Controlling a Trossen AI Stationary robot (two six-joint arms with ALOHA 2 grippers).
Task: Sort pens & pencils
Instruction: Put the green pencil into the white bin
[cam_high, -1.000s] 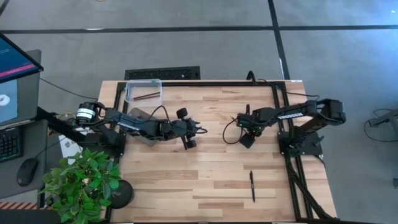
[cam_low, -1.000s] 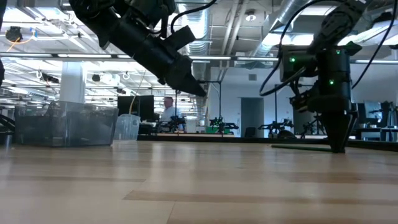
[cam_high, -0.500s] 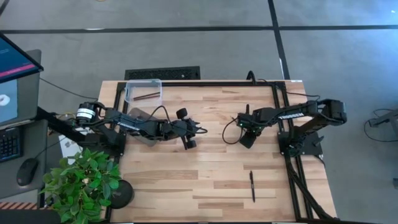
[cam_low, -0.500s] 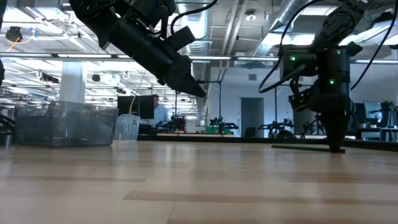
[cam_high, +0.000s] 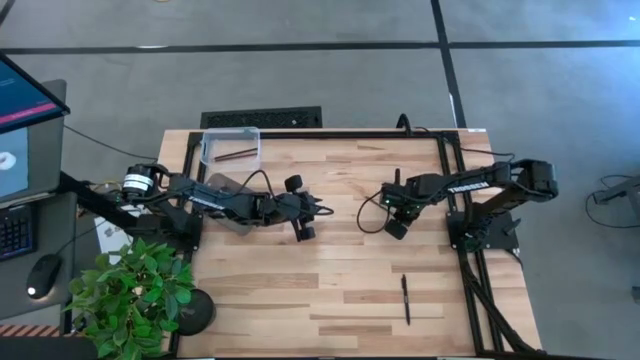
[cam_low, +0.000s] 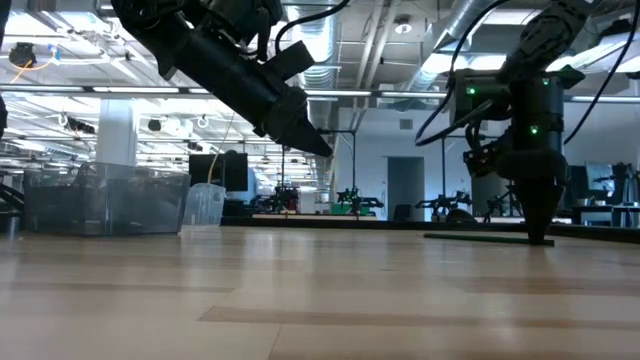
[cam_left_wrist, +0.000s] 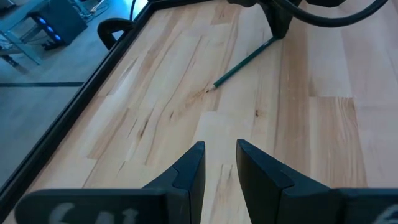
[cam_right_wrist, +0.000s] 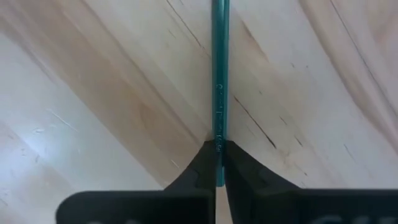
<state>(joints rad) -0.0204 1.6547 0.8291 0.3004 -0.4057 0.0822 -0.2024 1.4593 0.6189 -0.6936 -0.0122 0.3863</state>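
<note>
A green pencil (cam_left_wrist: 245, 59) lies flat on the wooden table at mid right, its sharpened tip (cam_left_wrist: 215, 85) toward the left arm. My right gripper (cam_low: 540, 236) stands over it, fingers down, shut on it. A black pen (cam_high: 406, 300) rests near the front right. A brown pencil (cam_high: 236, 153) lies in the clear bin (cam_high: 250, 133) at the far left. My left gripper (cam_left_wrist: 221, 168) hovers above mid table, slightly open and holding nothing. My right gripper pinches the green pencil's shaft (cam_right_wrist: 217, 134) between its two fingertips, near the end away from the sharpened tip. The fingers come from above, pointing down, one on each side of the shaft. The pencil lies level on the table.
A second clear container (cam_high: 232, 212) sits under the left arm. A black metal frame (cam_high: 445, 150) borders the table. A potted plant (cam_high: 130, 295) stands at the front left corner. Bare wood stretches between the two arms and along the near side.
My right gripper has shut on the green pencil without moving from its place. The pencil has slid a little along the table and stays flat.
</note>
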